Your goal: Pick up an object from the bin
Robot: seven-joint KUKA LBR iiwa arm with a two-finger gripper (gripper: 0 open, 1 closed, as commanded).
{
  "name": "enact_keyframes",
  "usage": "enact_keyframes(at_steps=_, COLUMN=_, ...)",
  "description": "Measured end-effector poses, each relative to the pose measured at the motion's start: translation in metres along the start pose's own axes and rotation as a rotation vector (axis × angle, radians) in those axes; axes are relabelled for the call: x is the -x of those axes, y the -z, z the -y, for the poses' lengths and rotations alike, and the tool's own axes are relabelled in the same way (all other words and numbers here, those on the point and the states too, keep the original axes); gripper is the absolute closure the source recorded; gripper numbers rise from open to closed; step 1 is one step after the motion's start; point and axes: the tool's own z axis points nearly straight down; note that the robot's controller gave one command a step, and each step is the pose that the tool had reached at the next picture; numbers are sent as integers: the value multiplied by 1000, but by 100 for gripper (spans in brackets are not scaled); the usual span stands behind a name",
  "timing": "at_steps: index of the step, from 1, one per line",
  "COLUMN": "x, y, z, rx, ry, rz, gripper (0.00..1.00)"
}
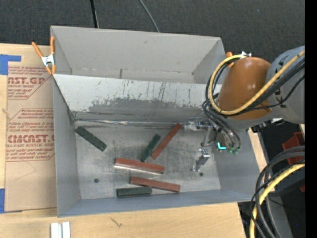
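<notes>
Grey metal bin (64, 133), floor scuffed. Contents: slim flat matte bars, red-brown and dk green, loose at centre-left. Jaws: over bare floor at bin's right; spread cannot tell. Nearest item: slanted red-brown bar (167, 140) to their left, apart. Dk green bar (150, 148) lies alongside it.

Even bright light, soft shadows in the bin (133, 53), dark surroundings
</notes>
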Motion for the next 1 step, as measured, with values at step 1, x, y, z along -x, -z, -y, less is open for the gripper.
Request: enact_keyframes(at_steps=1, x=2, y=3, z=0, rx=-1, ry=1, rz=7, gripper=0)
